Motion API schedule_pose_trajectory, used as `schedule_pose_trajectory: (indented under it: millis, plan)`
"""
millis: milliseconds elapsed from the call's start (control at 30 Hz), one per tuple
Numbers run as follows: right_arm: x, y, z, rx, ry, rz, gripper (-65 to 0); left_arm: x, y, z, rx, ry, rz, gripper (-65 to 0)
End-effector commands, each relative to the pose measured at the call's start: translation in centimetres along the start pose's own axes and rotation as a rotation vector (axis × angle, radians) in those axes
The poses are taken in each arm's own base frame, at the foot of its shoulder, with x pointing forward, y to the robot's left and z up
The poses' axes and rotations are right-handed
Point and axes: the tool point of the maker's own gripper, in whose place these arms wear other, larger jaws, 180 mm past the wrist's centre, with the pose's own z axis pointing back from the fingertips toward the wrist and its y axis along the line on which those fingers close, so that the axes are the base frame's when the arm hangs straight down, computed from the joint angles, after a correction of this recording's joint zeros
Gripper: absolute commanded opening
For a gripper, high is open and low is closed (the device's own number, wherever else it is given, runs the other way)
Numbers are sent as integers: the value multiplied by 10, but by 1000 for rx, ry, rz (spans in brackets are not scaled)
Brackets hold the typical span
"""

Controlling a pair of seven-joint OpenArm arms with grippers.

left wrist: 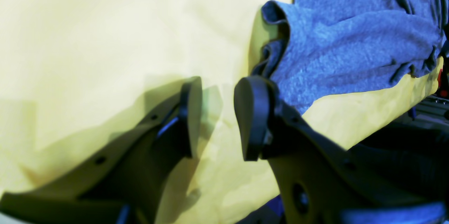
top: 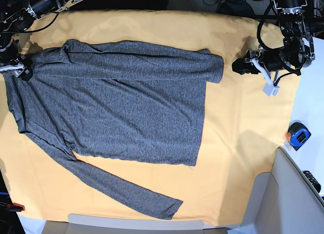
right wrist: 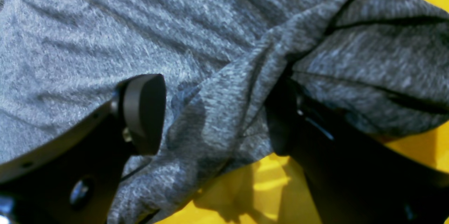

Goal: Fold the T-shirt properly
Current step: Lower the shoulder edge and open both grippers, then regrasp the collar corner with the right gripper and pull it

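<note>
Early in the fold, by the look of it: T-shirt [top: 121,102] spread flat across the yellow cloth [top: 243,143], neck end toward the base view's left, hem toward the middle. One sleeve [top: 147,64] already laid over along the far edge of the body, cuff at the hem-side corner near the left gripper [left wrist: 217,118]. Other sleeve [top: 116,186] lying loose, slanting off the near edge onto bare cloth. Body not yet folded at all, so most of the work remaining: second sleeve in, then the body doubled over. Left gripper jaws apart and empty, just beside the folded sleeve's cuff, both pads clear of the fabric. Right gripper [right wrist: 214,115] jaws apart too, straddling a raised ridge of fabric at the shoulder end without pinching it. Hard to tell whether either right pad truly touches the fabric. Collar and the shoulder at the base view's left partly hidden behind the right arm. Both wrist views blurred and close, showing little beyond fabric and cloth. Small orange and black object [top: 297,137] at the table's side too small to name.
</note>
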Motion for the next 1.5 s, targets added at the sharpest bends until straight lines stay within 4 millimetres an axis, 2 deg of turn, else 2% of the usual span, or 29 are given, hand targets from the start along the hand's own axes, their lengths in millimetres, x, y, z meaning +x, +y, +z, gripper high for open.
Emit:
schedule_pose_trajectory:
  millis: [0,133,333,533,667,867,1033,1467]
  plan:
    - [-11,-6,3,-25,58,5,-209,12,-1,8,2,-28,-25,-453]
    - [-5,-7,14,-37,27,32,-209,6,0,7,5,-18,-17,-453]
    - [7,-7,33,-68,-26,89,-209,12,-8,9,-1,-35,-49,-453]
    - [14,3,51,-36,-86,130,-209,12,-8,9,-2,-36,-48,-453]
    - [0,18,58,40,-102,116,-210,3,-7,9,1,-21,-41,-453]
    - [-51,45,55,195,-69,-24,-211,2,-7,9,1,-18,-40,-453]
    - [-80,65,54,270,-54,-120,-211,2,-7,9,1,-18,-40,-453]
    - [-91,59,58,253,-30,-125,-211,-7,-5,8,4,-2,-31,-453]
